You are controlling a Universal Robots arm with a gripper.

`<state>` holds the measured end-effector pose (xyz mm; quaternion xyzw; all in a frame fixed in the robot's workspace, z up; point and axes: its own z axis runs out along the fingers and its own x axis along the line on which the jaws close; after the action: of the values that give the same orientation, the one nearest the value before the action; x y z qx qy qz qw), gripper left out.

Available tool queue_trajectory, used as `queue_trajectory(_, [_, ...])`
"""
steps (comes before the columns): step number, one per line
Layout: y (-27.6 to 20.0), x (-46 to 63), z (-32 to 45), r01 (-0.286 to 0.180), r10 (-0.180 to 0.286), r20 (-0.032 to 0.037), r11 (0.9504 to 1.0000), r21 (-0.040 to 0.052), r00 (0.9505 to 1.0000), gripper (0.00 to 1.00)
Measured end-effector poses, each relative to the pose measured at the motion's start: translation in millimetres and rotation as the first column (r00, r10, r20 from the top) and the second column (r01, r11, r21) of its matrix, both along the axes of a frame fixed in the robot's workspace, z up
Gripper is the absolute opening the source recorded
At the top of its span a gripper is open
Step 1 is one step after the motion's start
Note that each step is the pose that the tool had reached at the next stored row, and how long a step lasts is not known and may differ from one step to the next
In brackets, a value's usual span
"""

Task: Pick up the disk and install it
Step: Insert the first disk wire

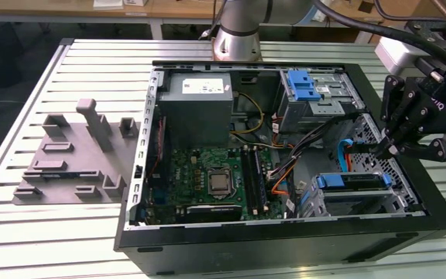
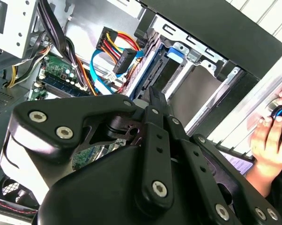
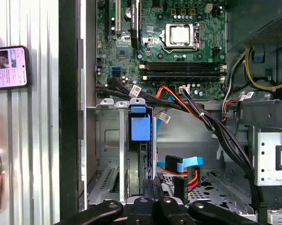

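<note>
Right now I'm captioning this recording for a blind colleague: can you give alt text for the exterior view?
An open black computer case lies on a slatted metal table, with the black gripper hanging over its drive bay at the exterior view's right, above the blue-bracketed disk. Inside are a green motherboard and grey power-supply box; a grey fixture sits beside the case.

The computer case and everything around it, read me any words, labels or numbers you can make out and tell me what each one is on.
Almost no text here can be read.
White sticker on the power supply: print too small.
Phone on the table, in the first wrist view: screen content blurred.
Motherboard: markings too small.
Blue bracket of the disk: no lettering visible.
Tool: "otiq", part of the maker's name.
</note>
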<state>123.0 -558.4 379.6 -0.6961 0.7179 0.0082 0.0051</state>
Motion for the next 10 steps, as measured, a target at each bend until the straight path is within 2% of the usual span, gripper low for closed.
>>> queue_trajectory(4, [4.0, 0.0, -0.1, 0.0, 0.0, 0.0, 1.0, 0.0, 1.0, 0.11])
queue_trajectory(10, [13.4, 0.0, -1.0, 0.0, 0.0, 0.0, 1.0, -0.0001, 1.0, 0.11])
